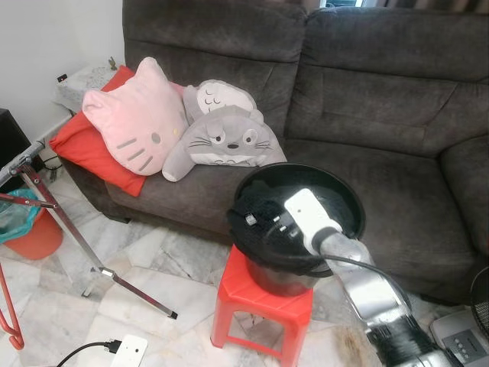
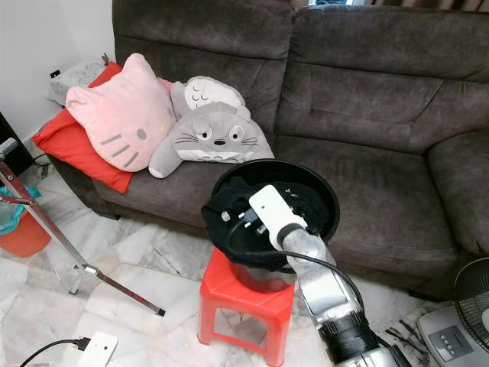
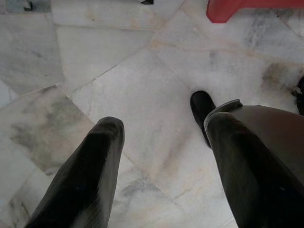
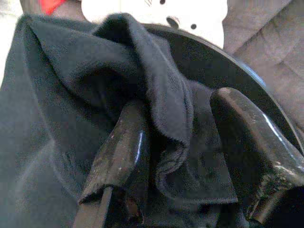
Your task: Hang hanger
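Note:
A black bucket (image 1: 348,195) stands on a red plastic stool (image 1: 260,300) in front of the sofa. Black cloth (image 1: 256,218) lies in it and hangs over its near-left rim. My right arm reaches in from the lower right, its white wrist (image 1: 309,214) above the cloth. In the right wrist view, the right gripper (image 4: 183,102) is open with a fold of the black cloth (image 4: 166,95) standing between its fingers (image 4: 126,142). My left gripper (image 3: 164,123) hangs open over the marble floor, holding nothing. Metal legs of a clothes rack (image 1: 65,222) stand at the left.
A grey sofa (image 1: 382,92) fills the back, with a pink cat cushion (image 1: 130,122), a grey plush (image 1: 221,138) and a red cushion (image 1: 76,145). An orange pail (image 1: 30,233) sits at far left. My white left wrist is above the floor, and a fan (image 2: 470,306) stands at right.

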